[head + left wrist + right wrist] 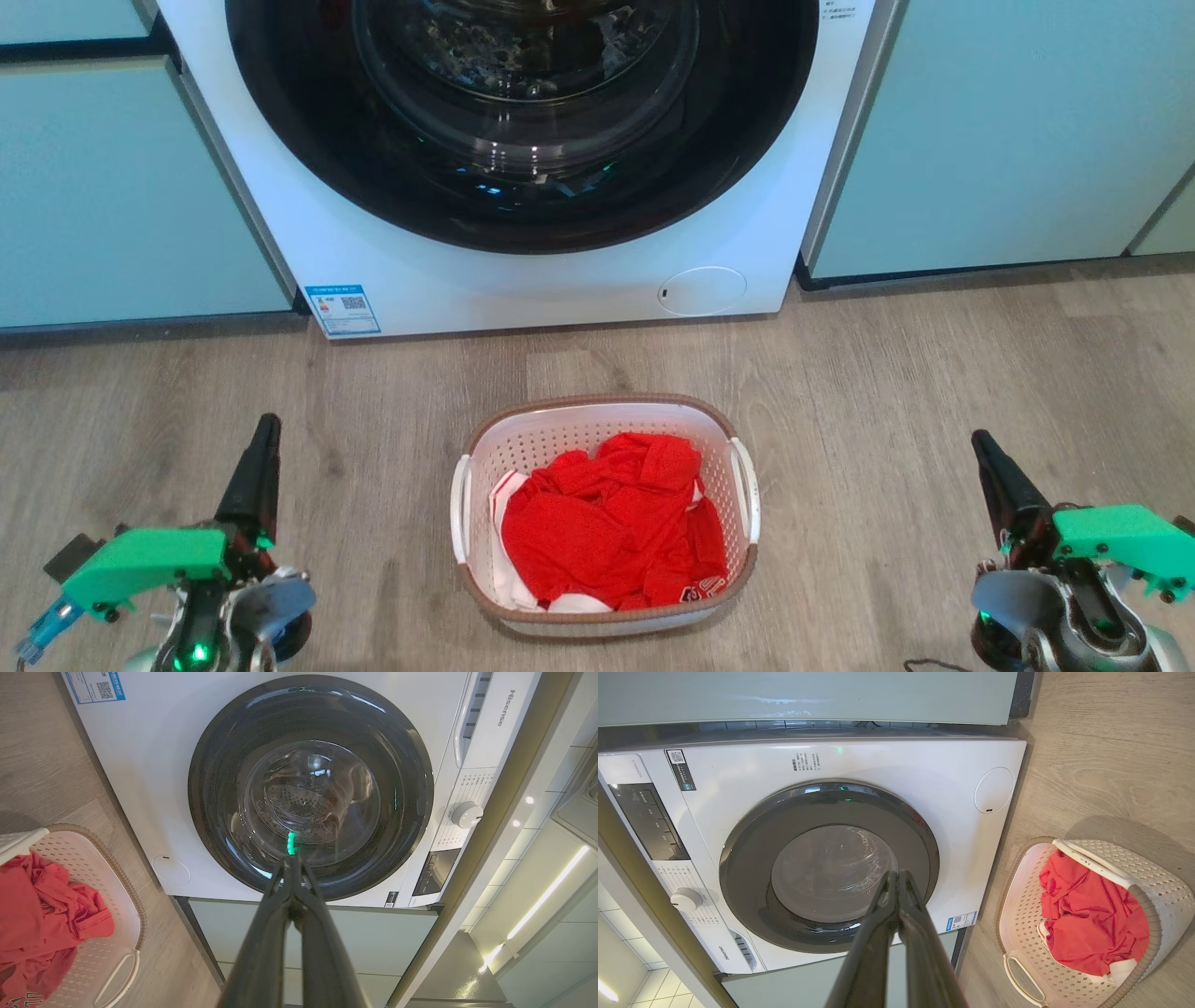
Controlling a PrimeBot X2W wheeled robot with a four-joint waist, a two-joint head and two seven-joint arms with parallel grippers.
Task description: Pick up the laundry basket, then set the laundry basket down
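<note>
White washing machine (523,289) at twelve o'clock — dark round door (523,93) shut. Pale green cabinets (1008,140) flank it at ten and two; red clothing (607,523) at six.

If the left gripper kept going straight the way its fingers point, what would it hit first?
Most likely the washing machine door: in the left wrist view the left gripper, fingers shut, lines up with its dark glass. The laundry basket sits off to the side, out of that line.
</note>
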